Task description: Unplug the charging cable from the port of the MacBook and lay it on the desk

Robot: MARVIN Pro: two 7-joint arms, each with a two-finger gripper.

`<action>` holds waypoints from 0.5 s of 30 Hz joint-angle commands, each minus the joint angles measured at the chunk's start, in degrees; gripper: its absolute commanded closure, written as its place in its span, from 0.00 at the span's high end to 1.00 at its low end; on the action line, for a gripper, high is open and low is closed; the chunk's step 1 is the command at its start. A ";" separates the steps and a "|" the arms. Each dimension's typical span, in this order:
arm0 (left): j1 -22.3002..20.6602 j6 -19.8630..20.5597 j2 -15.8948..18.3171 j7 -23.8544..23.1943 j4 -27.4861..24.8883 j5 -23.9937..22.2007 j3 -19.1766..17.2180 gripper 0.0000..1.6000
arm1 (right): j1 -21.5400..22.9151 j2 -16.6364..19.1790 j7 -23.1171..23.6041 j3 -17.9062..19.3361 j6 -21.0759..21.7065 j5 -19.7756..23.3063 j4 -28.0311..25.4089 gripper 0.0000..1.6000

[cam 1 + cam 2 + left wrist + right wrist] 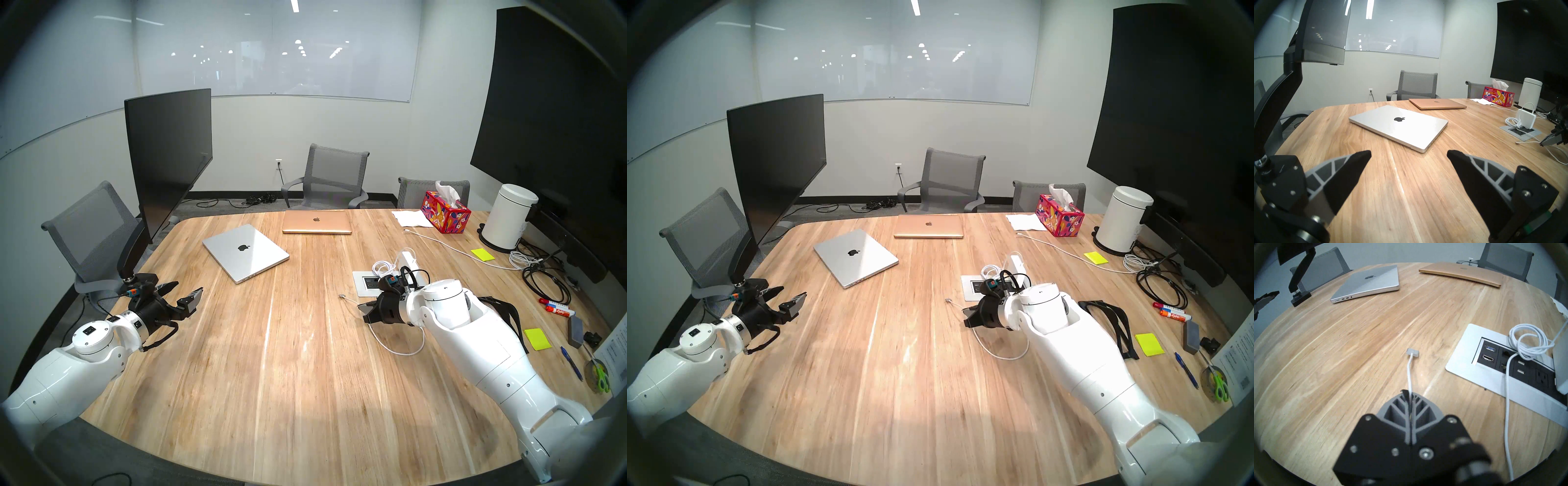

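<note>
The silver MacBook [246, 253] [1398, 125] lies closed on the desk [271, 373], and its side ports [1346, 298] hold nothing. My right gripper [1409, 393] [363, 307] is shut on the thin white charging cable [1409, 372], well right of the laptop. The silvery connector tip [1412, 352] [342, 296] sticks out ahead of the fingers, low over the wood; whether it touches is unclear. The cord loops back to the white power brick [407, 261] at the outlet box [1463, 360]. My left gripper [186, 287] [1409, 152] hovers open and empty at the desk's left side.
A rose-gold laptop [317, 222] lies at the far edge. A monitor on an arm [166, 163] is clamped at the left. At the right stand a tissue box [446, 213], a white bin [509, 217], black cables [543, 281], markers [556, 307] and sticky notes [537, 337].
</note>
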 commanded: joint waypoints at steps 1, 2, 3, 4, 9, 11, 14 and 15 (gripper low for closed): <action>-0.08 -0.63 0.23 0.10 -0.78 0.02 -0.68 1.00 | 1.76 -0.30 1.12 -0.22 -0.92 -0.03 0.55 0.00; -0.08 -0.63 0.23 0.10 -0.78 0.02 -0.68 1.00 | 1.83 -0.32 1.24 -0.24 -0.93 -0.03 0.65 0.00; -0.08 -0.63 0.23 0.10 -0.78 0.02 -0.68 1.00 | 1.92 -0.34 1.40 -0.30 -0.93 -0.02 0.79 0.09; -0.08 -0.63 0.23 0.10 -0.78 0.02 -0.68 1.00 | 1.97 -0.36 1.48 -0.34 -0.96 -0.05 0.90 0.13; -0.08 -0.63 0.24 0.10 -0.78 0.02 -0.68 1.00 | 2.26 -0.73 1.88 -0.61 -1.08 -0.12 1.75 0.13; -0.07 -0.64 0.24 0.10 -0.78 0.01 -0.67 1.00 | 2.29 -0.91 1.95 -0.68 -1.13 -0.15 2.03 0.27; -0.08 -0.64 0.24 0.10 -0.78 0.01 -0.67 1.00 | 2.34 -1.05 2.01 -0.73 -1.16 -0.19 2.18 0.75; -0.08 -0.64 0.24 0.10 -0.78 0.01 -0.67 1.00 | 2.38 -1.08 2.06 -0.74 -1.14 -0.19 2.22 0.91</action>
